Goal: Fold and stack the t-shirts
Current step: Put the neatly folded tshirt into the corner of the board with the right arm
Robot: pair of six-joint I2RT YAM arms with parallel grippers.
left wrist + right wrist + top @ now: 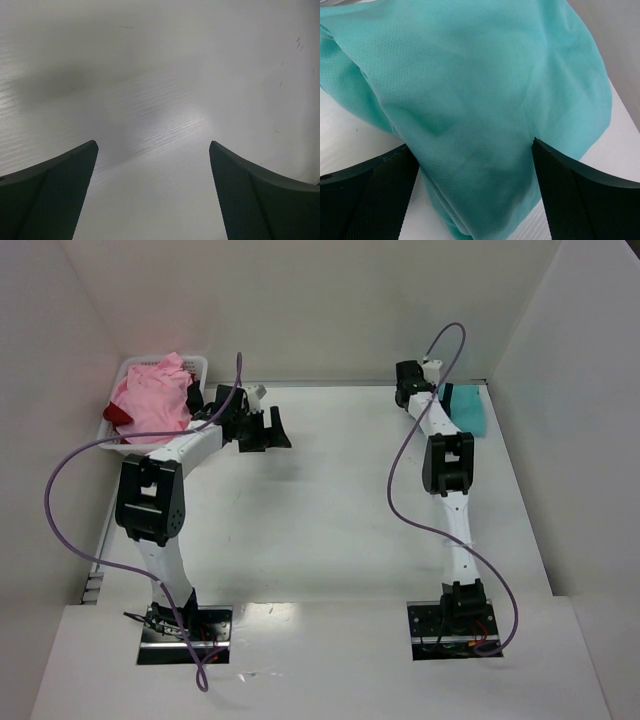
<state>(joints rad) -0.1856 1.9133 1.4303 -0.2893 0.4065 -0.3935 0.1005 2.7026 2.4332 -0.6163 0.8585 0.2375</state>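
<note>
The teal t-shirt (467, 409) lies folded at the far right of the table. In the right wrist view it (470, 95) fills the frame, and my right gripper (472, 150) is open with its jaws on either side of the near end of the cloth. The pink t-shirt (153, 396) lies bunched in the white lattice basket (197, 365) at the far left, with the dark red t-shirt (117, 414) showing at its left edge. My left gripper (262, 429) is open and empty over bare table right of the basket; its wrist view (152, 150) shows only table.
White walls close the table in at the back and both sides. The purple cables (60, 480) loop out from both arms. The arm bases (185, 625) sit at the near edge.
</note>
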